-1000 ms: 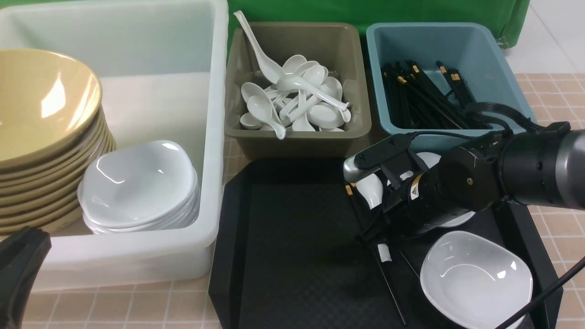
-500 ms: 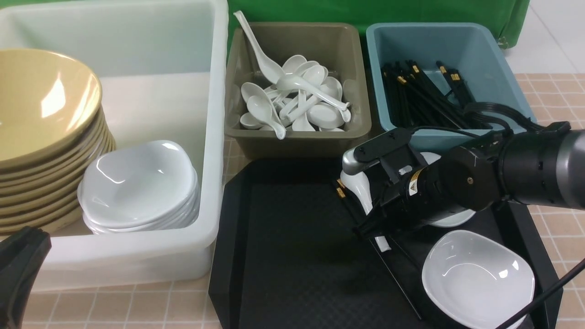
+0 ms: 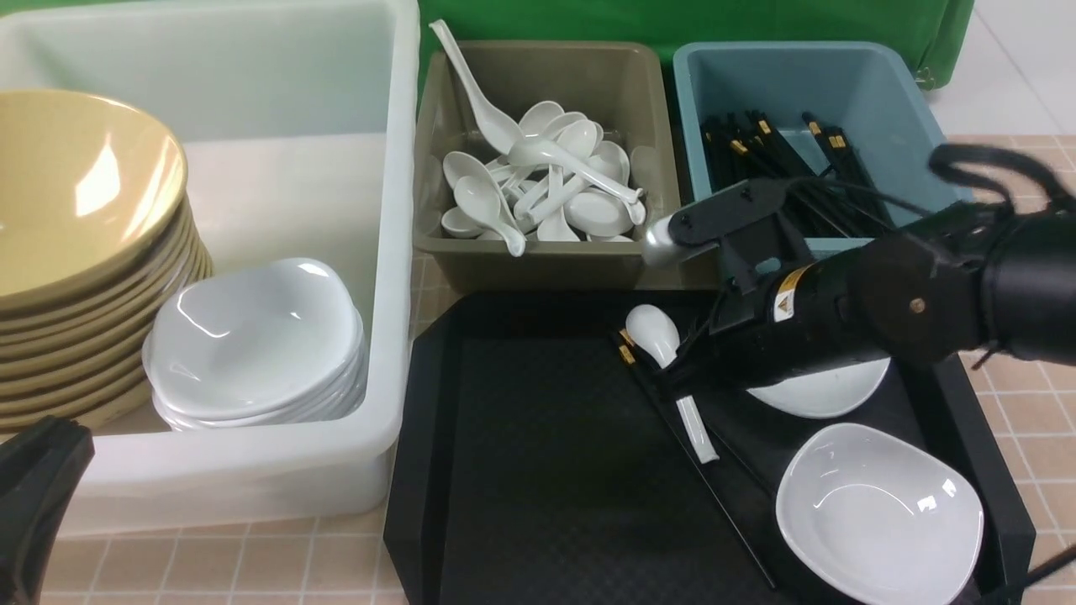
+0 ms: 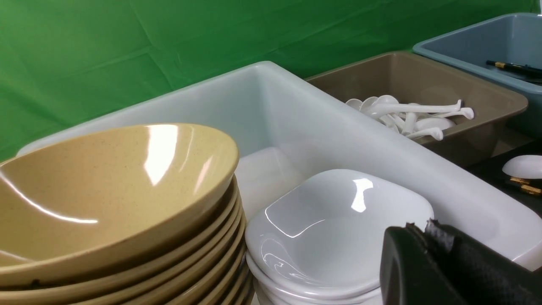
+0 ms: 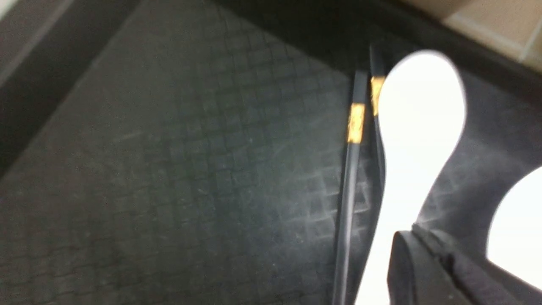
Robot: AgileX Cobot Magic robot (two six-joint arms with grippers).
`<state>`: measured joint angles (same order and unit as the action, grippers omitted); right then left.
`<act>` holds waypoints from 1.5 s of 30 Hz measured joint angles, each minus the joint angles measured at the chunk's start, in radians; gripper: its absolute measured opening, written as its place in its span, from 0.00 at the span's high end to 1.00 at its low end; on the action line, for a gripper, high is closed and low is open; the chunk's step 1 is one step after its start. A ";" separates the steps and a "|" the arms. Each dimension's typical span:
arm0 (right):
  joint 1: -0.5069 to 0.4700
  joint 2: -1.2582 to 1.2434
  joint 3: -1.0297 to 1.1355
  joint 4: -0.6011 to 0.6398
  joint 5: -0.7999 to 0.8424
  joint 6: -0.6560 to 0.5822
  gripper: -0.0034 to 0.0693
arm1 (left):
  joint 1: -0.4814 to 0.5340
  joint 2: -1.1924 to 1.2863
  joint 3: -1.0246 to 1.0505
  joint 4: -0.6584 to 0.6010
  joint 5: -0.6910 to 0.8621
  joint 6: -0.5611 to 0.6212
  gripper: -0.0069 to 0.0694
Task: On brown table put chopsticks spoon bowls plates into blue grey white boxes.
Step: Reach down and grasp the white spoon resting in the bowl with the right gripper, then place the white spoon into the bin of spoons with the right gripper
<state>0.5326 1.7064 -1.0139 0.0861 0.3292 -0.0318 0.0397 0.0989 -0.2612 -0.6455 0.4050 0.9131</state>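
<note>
At 9 o'clock from the tray (image 3: 521,470), nearest you, your left gripper (image 3: 46,445) hangs by the front wall of the white box (image 3: 395,252). Its fingers look pressed together with nothing between them. On the tray at 4 o'clock sits the near plate (image 3: 878,512). Past it, toward 10 o'clock, lies the spoon (image 3: 654,332), handle pointing to 5 o'clock, with the chopsticks (image 5: 355,123) just beside it on its 9 o'clock side. Your right gripper (image 3: 683,374) is over the spoon's handle. The arm partly hides it from the front, but the wrist view shows a finger (image 5: 427,267) next to the handle, and the gripper does not grip the spoon. The far plate (image 3: 828,391) lies partly under that arm. At 9 o'clock the white box holds the stacked bowls (image 3: 84,210) and, just beside them toward 3 o'clock, the stacked plates (image 3: 252,336). At 12 o'clock the grey box (image 3: 546,260) holds a spoon pile (image 3: 546,185). At 1 o'clock the blue box (image 3: 841,76) holds a chopstick pile (image 3: 782,168). The surface (image 3: 1025,437) shows at 3 o'clock.
</note>
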 joint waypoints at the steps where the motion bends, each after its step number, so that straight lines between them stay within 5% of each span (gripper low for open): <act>1: 0.000 0.019 0.000 0.000 -0.006 0.001 0.84 | 0.000 0.000 0.000 0.000 0.000 0.000 0.90; 10: 0.000 0.091 0.000 0.002 -0.030 0.025 0.63 | 0.000 0.000 0.000 0.000 0.000 0.000 0.90; 37: 0.004 0.028 0.000 0.021 -0.029 0.040 0.71 | 0.000 0.000 0.000 0.000 0.000 0.000 0.90; 42: 0.091 -0.096 -0.015 0.022 0.125 -0.126 0.71 | 0.000 0.000 0.000 0.000 -0.004 0.000 0.90; 45: 0.125 -0.148 -0.082 0.025 0.081 -0.190 0.71 | 0.000 0.000 0.000 0.002 -0.008 0.000 0.90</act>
<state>0.6578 1.5587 -1.0964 0.1116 0.4098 -0.2219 0.0397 0.0989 -0.2612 -0.6437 0.3973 0.9131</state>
